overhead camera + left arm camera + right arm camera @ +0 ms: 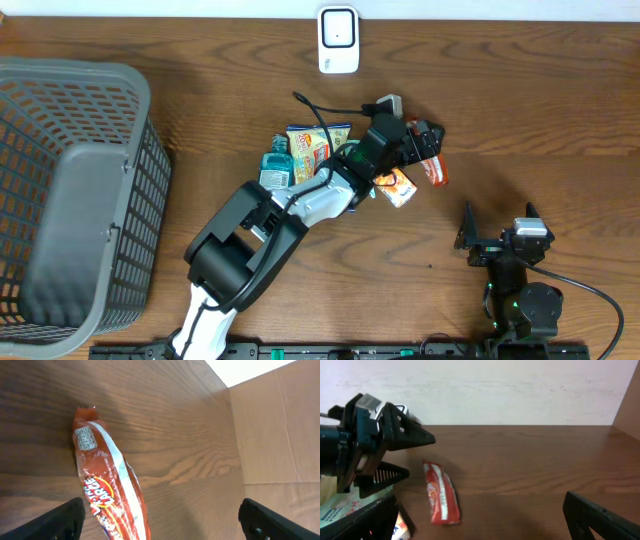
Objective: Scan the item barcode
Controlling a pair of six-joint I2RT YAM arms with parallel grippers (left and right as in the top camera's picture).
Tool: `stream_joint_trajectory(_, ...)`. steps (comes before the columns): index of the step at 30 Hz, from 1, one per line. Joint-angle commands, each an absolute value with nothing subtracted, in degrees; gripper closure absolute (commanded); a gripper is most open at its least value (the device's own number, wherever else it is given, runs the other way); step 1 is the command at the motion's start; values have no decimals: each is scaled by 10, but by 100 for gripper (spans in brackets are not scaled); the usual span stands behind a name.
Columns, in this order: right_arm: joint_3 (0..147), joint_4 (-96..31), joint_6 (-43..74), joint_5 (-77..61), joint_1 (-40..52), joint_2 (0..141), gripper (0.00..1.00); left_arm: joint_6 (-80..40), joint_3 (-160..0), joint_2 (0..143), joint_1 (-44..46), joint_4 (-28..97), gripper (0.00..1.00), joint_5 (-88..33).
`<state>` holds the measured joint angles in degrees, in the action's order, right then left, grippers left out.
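Wood worktop: red snack packet (432,168) lies flat right of centre, left hand (165,527) spread wide above it, holding nothing; right hand (498,228) wide, idle. Grip mid-packet, keep barcode uncovered, face it toward scanner (338,40).

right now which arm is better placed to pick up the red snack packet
Left. The left gripper hangs open right above the red packet; the right gripper, also open, sits well away from it.
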<state>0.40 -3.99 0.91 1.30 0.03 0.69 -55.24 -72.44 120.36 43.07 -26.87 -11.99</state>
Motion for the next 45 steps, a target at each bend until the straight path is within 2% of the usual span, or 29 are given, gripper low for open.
stream_joint_trajectory(1,3,-41,17,18,5,4,1,-463,-729,1143,414,-258,2,-141)
stream_joint_trajectory(6,3,-41,17,18,5,4,1,-288,-731,1037,387,-186,2,-114)
stream_joint_trajectory(9,3,-41,17,18,5,4,1,-187,-731,955,370,-142,2,-30)
stream_joint_trajectory(14,3,-41,17,18,5,4,1,-10,-736,839,353,-139,2,107)
stream_joint_trajectory(18,3,-41,17,18,5,4,1,121,-745,773,347,-135,2,163)
stream_joint_trajectory(23,3,-41,17,18,5,4,1,261,-745,708,347,-53,2,241)
stream_joint_trajectory(27,3,-41,17,18,5,4,1,266,-744,670,345,17,2,331)
stream_joint_trajectory(32,3,-41,17,18,5,4,1,252,-743,613,343,44,2,300)
stream_joint_trajectory(37,3,-41,17,18,5,4,1,243,-733,529,337,102,2,204)
stream_joint_trajectory(40,3,-41,17,18,5,4,1,183,-724,479,309,103,2,180)
stream_joint_trajectory(45,3,-40,17,17,5,4,1,50,-722,410,212,109,2,149)
